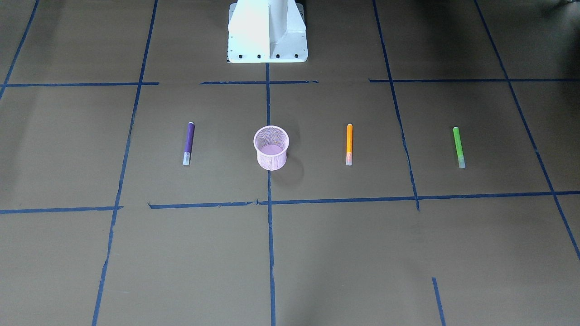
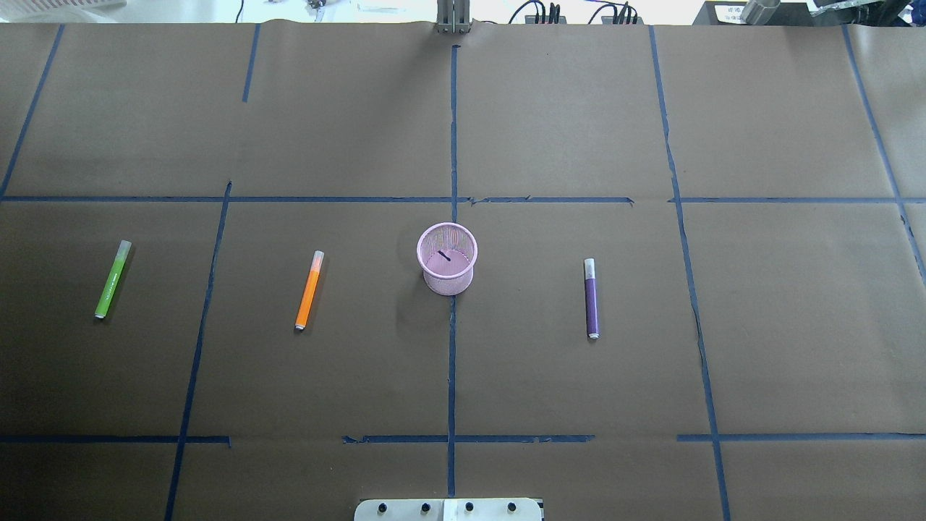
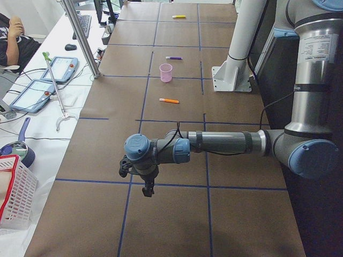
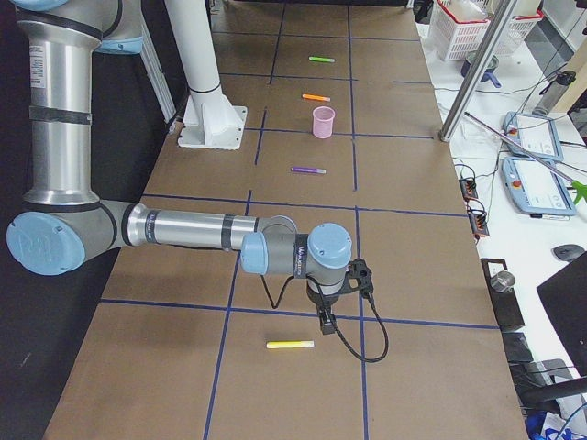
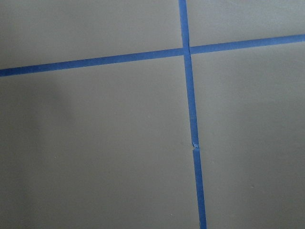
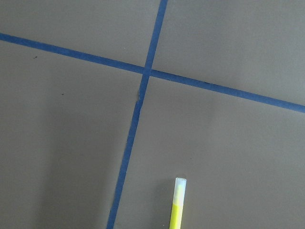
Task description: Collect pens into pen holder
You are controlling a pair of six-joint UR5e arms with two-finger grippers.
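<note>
Standing upright on the centre tape [image 2: 452, 362] line of the paper-covered table [image 2: 550, 123], the pink mesh holder [image 2: 448, 282] lies straight out from the robot base [image 1: 267, 31]. Four pens lie flat on the paper, all apart from the holder.

(a) Overhead view: the orange pen [image 2: 309, 290] lies on the robot's left of the holder. The green pen [image 2: 113, 279] lies farther out on the same side, beyond a tape line. The purple pen [image 2: 591, 298] lies on the robot's right. All three run roughly parallel, whitish caps pointing away from the robot.

(b) Right-end view: a yellow pen [image 4: 290, 345] lies well apart from the others, near the table's right end. The right gripper [image 4: 326, 323] hangs just beside it, above the paper. Its wrist camera catches only the pen's capped end and a tape crossing.

(c) Left-end view: the left gripper [image 3: 147, 187] hangs over bare paper near a tape line, far from the holder.

For both grippers, whether the jaws are spread or pressed together cannot be told.
</note>
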